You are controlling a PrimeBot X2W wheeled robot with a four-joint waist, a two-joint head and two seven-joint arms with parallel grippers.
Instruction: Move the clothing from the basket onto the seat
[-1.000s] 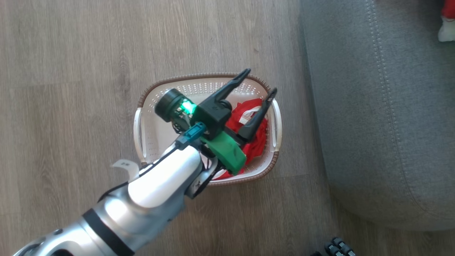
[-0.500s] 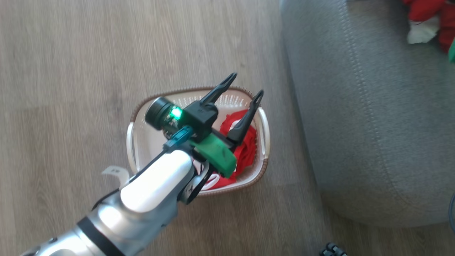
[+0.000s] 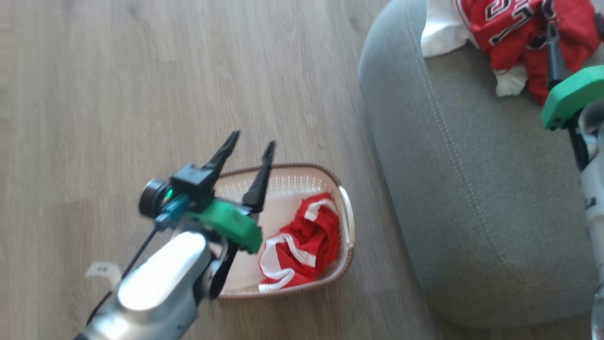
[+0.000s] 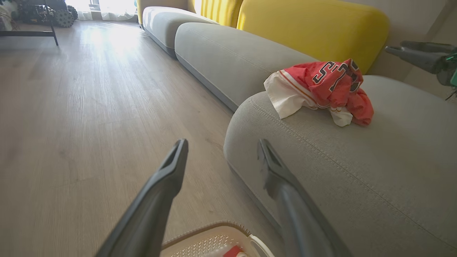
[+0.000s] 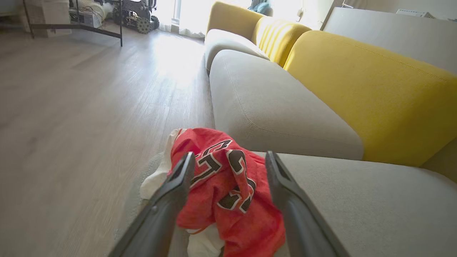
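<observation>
Red jersey (image 3: pixel 509 28) lies on the seat (image 3: pixel 472 189), shorts (image 3: pixel 302 245) in the basket (image 3: pixel 347 215)
The right pincer (image 5: pixel 228 155) stands spread wide astride the jersey; left pincer (image 3: pixel 252 139) spread, empty, above the basket

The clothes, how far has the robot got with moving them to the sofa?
Done: the jersey lies crumpled on the seat, and the right gripper stands open near it, holding nothing. In hand: nothing; the left gripper hangs open above the basket. Left: the shorts lie in the basket and have yet to be moved.
</observation>
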